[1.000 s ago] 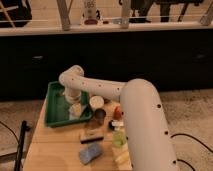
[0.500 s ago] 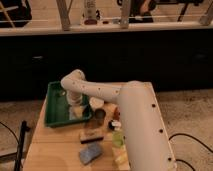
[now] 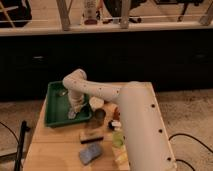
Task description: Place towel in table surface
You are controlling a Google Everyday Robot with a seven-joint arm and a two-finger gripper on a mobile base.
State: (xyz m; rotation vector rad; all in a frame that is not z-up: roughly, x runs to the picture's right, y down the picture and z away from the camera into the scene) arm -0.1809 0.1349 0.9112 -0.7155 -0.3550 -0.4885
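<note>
Now that the arm has dipped lower, the claw (image 3: 75, 108) sits inside the green tray (image 3: 51, 102), right at the pale towel (image 3: 71, 115) lying there; whether it has clenched I cannot tell. Carrying it out to the wooden counter (image 3: 52, 147) remains.

Here's the table surface (image 3: 52, 147), light wood, planks running left to right. Up at the far left corner sits a green tray (image 3: 54, 120), taking up most of that end, and the gripper (image 3: 74, 111) is down inside it, near the tray's right wall. Just off the tray's near right corner stands a dark cup (image 3: 100, 115), with a pale bowl (image 3: 96, 102) behind it toward the far edge. Mid-table, a small wooden block (image 3: 91, 135). Closer to the near edge, a blue-grey pad (image 3: 90, 154) lies flat. Toward the right edge, a yellow-green object (image 3: 118, 138), partly hidden by the robot's arm (image 3: 142, 125).
</note>
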